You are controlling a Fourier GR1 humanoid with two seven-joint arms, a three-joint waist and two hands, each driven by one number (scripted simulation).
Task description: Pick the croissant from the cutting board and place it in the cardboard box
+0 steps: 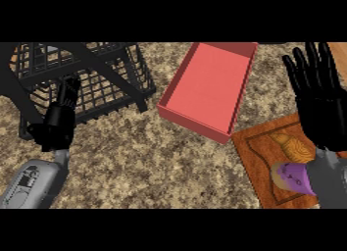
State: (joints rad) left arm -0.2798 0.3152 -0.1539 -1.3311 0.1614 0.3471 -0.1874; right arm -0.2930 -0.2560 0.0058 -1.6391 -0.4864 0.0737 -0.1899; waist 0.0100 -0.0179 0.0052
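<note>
A tan croissant [295,146] lies on the wooden cutting board [258,157] at the lower right, partly hidden by my right wrist. My right hand [322,103] is open, fingers straight and pointing away, above the board's far edge and just right of the croissant, not holding it. The box [209,88] is a red-pink open tray standing left of that hand, beyond the board. My left hand [59,120] is open at the left, fingers up, in front of a black wire basket.
A black wire basket [108,73] with crossed legs fills the upper left. A purple and tan object [293,177] rests on the board's near part. The granite counter [155,162] stretches between the two arms.
</note>
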